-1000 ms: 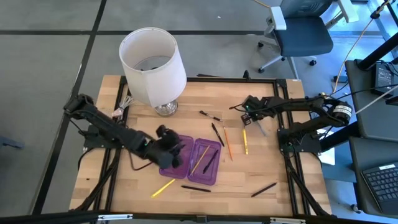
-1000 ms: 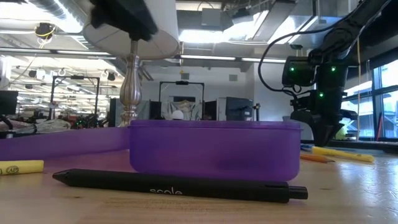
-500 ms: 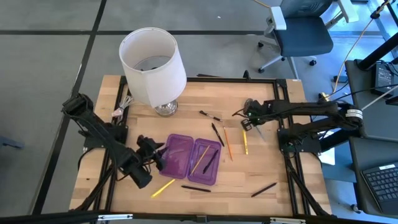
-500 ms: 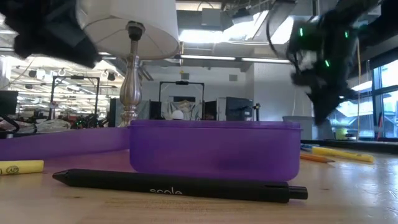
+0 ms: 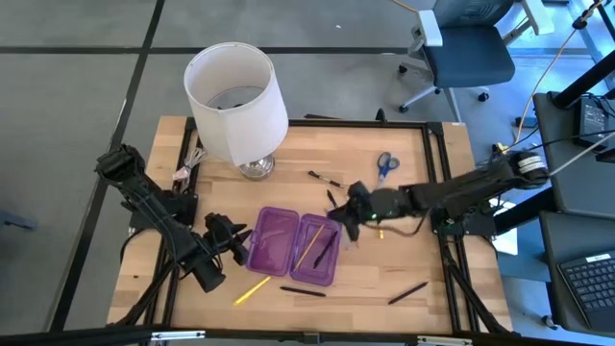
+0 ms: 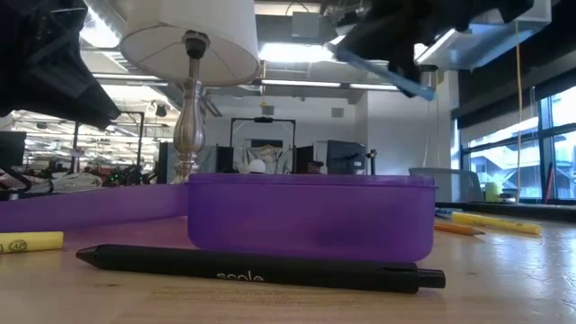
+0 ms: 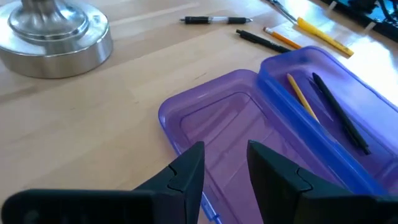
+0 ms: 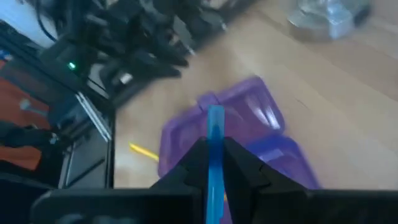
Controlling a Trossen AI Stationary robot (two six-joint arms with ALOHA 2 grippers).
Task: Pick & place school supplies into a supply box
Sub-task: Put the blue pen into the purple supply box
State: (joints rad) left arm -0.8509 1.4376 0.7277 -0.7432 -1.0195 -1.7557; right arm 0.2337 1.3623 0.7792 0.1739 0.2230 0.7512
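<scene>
Right claw [image 5: 348, 216] is over the middle of the table [image 5: 423, 259], just beside the right half of the open purple pencil case [image 5: 291, 246], fingers pressed onto a thin blue pen [image 8: 215, 163] that sticks out ahead of them in the right wrist view; in the low view the same blue pen [image 6: 385, 72] hangs tilted above the case [image 6: 310, 216]. Left claw [image 5: 237, 241] sits at the case's left edge, near the table's front-left, fingers [image 7: 186, 174] a little apart with nothing between them, pointing over the empty left half [image 7: 230, 130]. Right half of the case already holds a yellow pencil [image 7: 302, 97] and a black pen [image 7: 339, 111]. Loose on the table: blue-handled scissors [image 5: 384, 164] toward the back-right, black pen [image 5: 324, 179] behind the case, yellow pencil [image 5: 253, 287] and black pen [image 5: 302, 291] at the front edge, another black pen [image 5: 407, 292] front-right. White-shaded lamp [image 5: 235, 101] stands at the back-left.
</scene>
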